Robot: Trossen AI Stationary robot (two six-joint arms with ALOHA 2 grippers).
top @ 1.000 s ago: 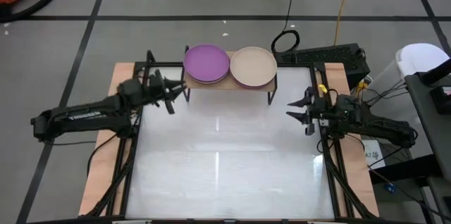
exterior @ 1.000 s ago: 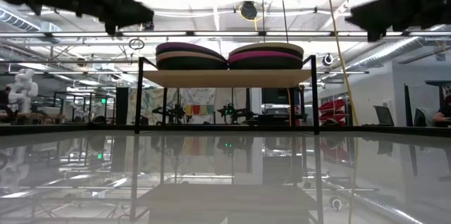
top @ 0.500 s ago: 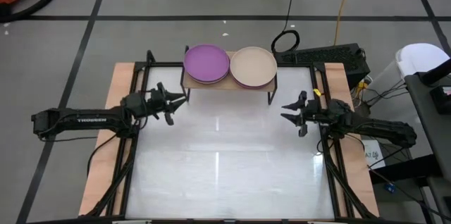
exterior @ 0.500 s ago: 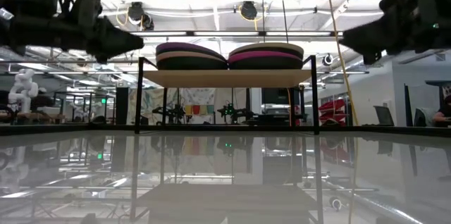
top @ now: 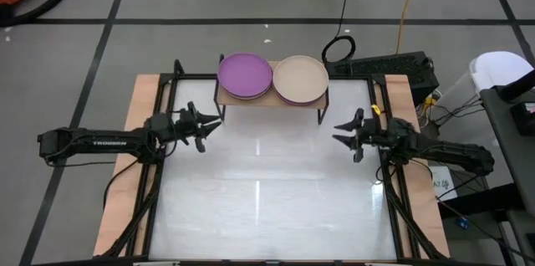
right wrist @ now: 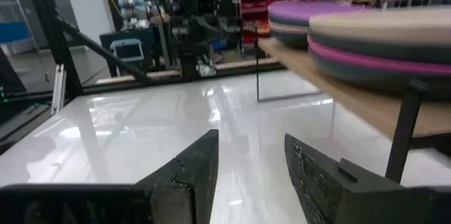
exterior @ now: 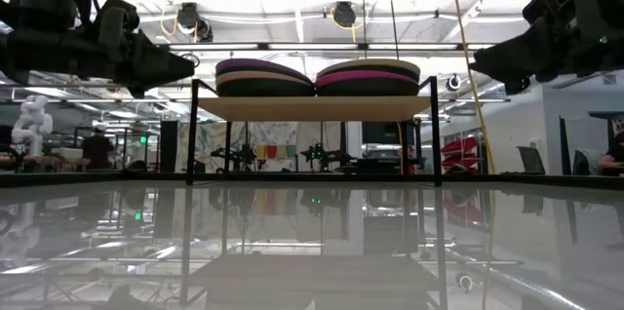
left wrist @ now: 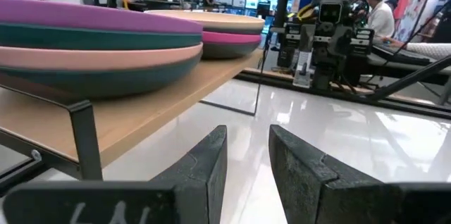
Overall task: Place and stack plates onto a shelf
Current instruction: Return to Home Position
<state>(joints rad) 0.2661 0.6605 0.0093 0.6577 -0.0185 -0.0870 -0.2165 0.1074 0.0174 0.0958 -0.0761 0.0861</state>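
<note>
The shelf (top: 272, 101), a wooden board on black legs, stands at the table's far middle. Two stacks of plates rest on it: the left stack (top: 246, 75) has a purple plate on top, the right stack (top: 301, 79) a beige one. In the left wrist view the purple-topped stack (left wrist: 99, 48) shows purple, teal, salmon pink and teal layers. My left gripper (top: 209, 124) is open and empty, in the air near the shelf's left end. My right gripper (top: 341, 132) is open and empty, to the right of the shelf's right end. Both also show in the low view, left (exterior: 185, 66) and right (exterior: 478, 57).
The glossy white table top (top: 267, 199) stretches from the shelf to the near edge. Black frame rails (top: 155, 191) run along both table sides. Cables and a dark box (top: 393, 69) lie behind the table's far right corner. People sit in the room beyond (left wrist: 380, 16).
Both grippers have come down to about the height of the shelf board. My left gripper has also gone a little toward the table's near edge, and my right gripper a little toward the left. The plates and the shelf have stayed still.
</note>
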